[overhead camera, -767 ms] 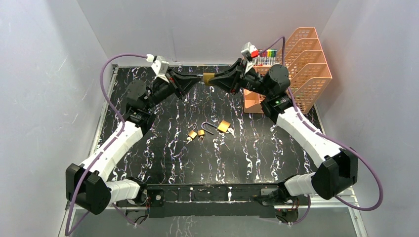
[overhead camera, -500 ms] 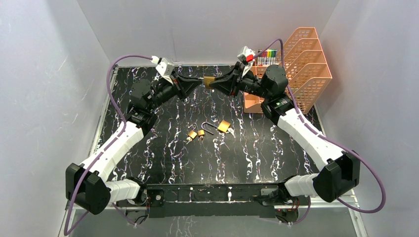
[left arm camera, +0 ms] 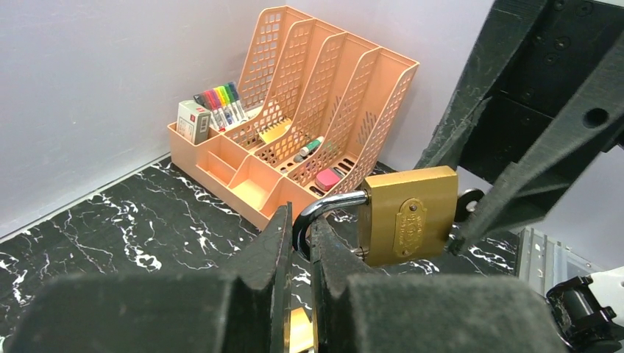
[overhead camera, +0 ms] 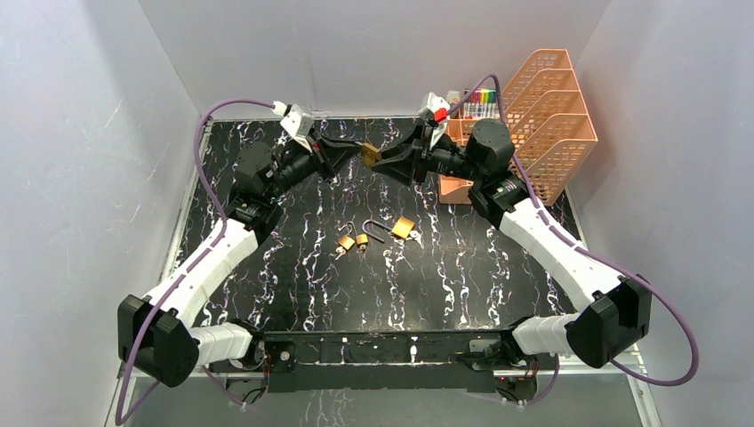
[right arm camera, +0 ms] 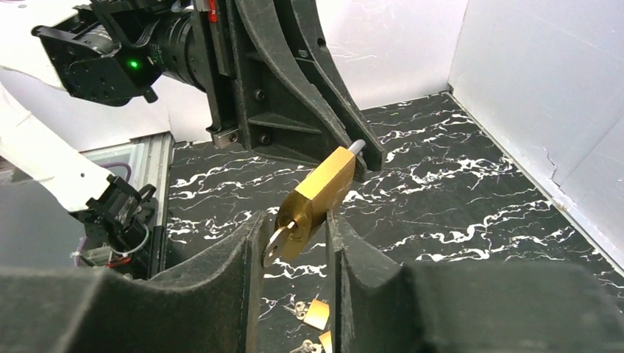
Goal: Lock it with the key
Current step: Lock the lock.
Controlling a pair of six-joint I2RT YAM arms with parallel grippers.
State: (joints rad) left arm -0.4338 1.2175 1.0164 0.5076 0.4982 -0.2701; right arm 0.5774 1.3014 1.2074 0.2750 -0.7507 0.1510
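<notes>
hanging in the air above the 12 o'clock edge of the surface [overhead camera: 462, 267], the padlock [left arm camera: 408, 217] is held between the two arms. its shackle [left arm camera: 324, 206] is pinched by the left end effector [left arm camera: 298, 228], whose jaws are all but closed on the chrome loop. the key [right arm camera: 276, 246] is seated in the keyway at the bottom of the brass body. it is flanked by the right end effector [right arm camera: 294, 220], whose jaws stand partly apart, with a gap seen at the 3 o'clock side. the key is therefore judged to be framed rather than firmly gripped.

so far the lock is lifted and presented, and the key is in. whether the shackle is pressed home cannot be told, as its lower leg is partly hidden. a turn of the key and its withdrawal are judged to remain. three spare padlocks [overhead camera: 378, 233] are seen near the centre, untouched, and an orange organiser [overhead camera: 533, 116] at 2 o'clock.
</notes>
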